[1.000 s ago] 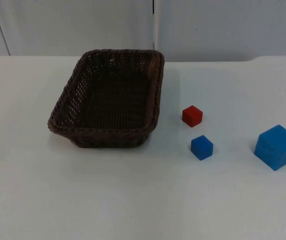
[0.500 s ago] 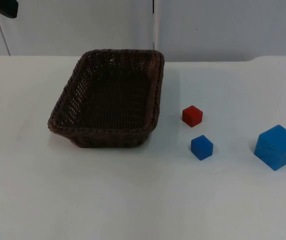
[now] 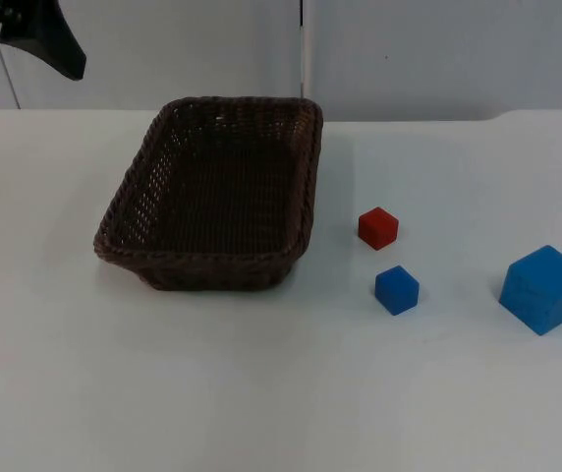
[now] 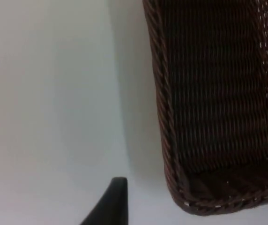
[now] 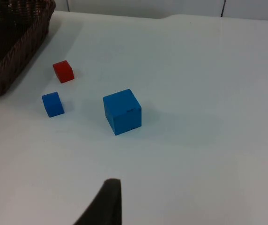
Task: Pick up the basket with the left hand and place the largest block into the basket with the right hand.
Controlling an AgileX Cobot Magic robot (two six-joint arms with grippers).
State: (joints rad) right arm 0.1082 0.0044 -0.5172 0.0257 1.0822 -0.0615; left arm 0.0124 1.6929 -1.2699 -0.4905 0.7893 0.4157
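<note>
Change: I see my left hand [image 3: 40, 39] now entering beyond the basket's [image 3: 217, 187] far-left corner; earlier it barely showed.
Meaning: approach started, basket not yet grasped.
Left hand state: empty.
Right hand: waiting.
Large blue block [image 3: 544, 289]: on the surface [image 3: 281, 393], well right of basket, unmoved.

A dark brown wicker basket [image 3: 212, 192] with a rough weave is seen; the white table top [image 3: 281, 393] appears smooth and matt.
</note>
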